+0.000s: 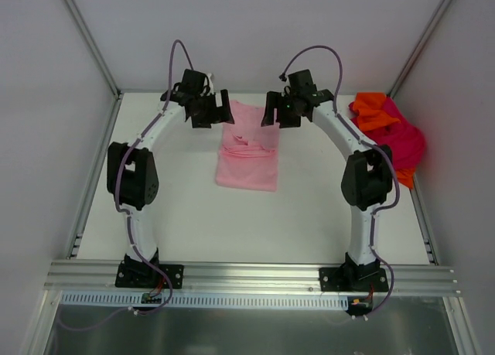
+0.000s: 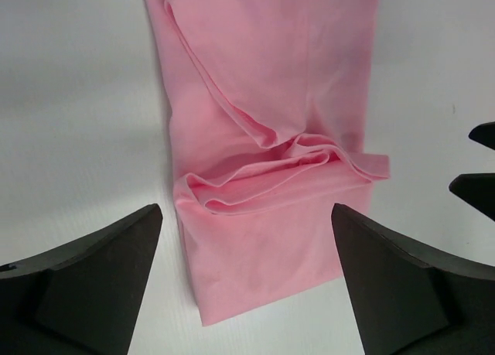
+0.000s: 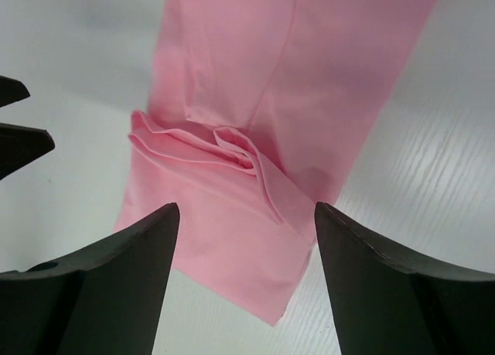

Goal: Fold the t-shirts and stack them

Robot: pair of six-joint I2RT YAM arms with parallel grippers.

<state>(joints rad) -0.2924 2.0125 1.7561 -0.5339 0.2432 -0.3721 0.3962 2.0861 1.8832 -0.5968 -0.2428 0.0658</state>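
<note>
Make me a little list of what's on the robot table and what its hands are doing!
Middle of white table: light pink cloth t-shirt, partly folded, bunched crease across it
Far right corner: bright orange cloth t-shirt and magenta-red cloth t-shirt, heaped together
Left gripper: open, empty, by the pink shirt's far left corner
Right gripper: open, empty, by its far right corner
Stack: not started

My top camera looks down from high on the near side of the pink t-shirt (image 1: 247, 150), seeing it from afar. Both wrist cameras hang close over its far end, one left, one right, facing down. All three views share that shirt.
</note>
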